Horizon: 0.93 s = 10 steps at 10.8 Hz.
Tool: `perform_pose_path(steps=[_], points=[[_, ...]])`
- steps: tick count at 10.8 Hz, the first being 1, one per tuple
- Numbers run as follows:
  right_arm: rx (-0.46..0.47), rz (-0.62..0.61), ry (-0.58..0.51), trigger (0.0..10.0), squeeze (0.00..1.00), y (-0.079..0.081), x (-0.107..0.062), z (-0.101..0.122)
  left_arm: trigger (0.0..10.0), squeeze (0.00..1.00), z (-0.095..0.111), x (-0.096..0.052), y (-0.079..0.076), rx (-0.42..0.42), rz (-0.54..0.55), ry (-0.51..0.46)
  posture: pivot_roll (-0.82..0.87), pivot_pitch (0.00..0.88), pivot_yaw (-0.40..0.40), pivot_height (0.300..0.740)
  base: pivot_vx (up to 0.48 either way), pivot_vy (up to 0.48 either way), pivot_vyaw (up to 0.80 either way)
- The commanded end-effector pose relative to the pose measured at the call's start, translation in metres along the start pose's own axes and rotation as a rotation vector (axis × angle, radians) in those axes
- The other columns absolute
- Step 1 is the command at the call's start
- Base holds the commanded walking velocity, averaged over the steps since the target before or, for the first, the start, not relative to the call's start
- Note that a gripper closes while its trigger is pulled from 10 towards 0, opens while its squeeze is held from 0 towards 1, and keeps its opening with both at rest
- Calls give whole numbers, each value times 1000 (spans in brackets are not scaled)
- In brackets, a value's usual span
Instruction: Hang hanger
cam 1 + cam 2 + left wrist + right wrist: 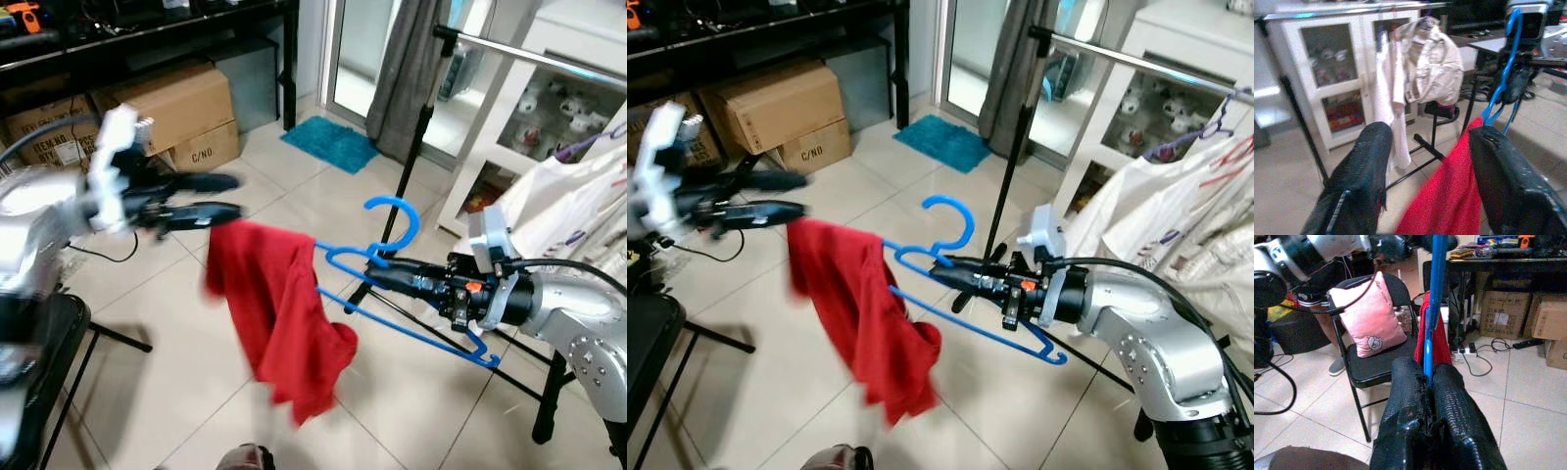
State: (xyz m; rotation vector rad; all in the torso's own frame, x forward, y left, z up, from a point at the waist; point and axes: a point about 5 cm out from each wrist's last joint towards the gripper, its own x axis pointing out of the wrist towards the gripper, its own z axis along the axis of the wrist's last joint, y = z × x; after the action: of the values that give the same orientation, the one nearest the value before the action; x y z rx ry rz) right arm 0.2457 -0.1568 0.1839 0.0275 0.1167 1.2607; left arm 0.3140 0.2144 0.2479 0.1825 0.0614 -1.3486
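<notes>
Two gaps left: bare end into cloth, then hook to rail

Garment rail (549, 54) stands up and right of the blue hanger (402, 294), hook upward. Red cloth (279, 318) drapes its far end. Right gripper (382, 274) clamps the neck; left gripper (211, 196), blurred, seems parted nearby.

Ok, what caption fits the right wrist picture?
Right gripper pinching a blue plastic hanger draped with red cloth, facing a pink cushion on a black folding chair.

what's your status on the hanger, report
Right gripper shut on blue plastic hanger, red cloth draped on it. Left gripper open beside cloth. Metal rail ahead, not yet reached.
</notes>
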Motion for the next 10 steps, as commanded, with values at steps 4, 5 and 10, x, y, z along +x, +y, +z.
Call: perform_pose_path(steps=[4,5,10], points=[[-100,83,-18,10000,0,9,8,16,10000,0,-3,17,-5,-13,-228,150,-30,33,49,740,0,0,0],[-103,85,-17,10000,0,11,8,16,10000,0,-7,19,-7,-26,-258,177,-32,31,54,740,0,0,0],[-112,75,-21,10000,0,12,10,16,0,0,-26,21,-7,-15,-298,274,-44,31,67,740,0,0,0]])
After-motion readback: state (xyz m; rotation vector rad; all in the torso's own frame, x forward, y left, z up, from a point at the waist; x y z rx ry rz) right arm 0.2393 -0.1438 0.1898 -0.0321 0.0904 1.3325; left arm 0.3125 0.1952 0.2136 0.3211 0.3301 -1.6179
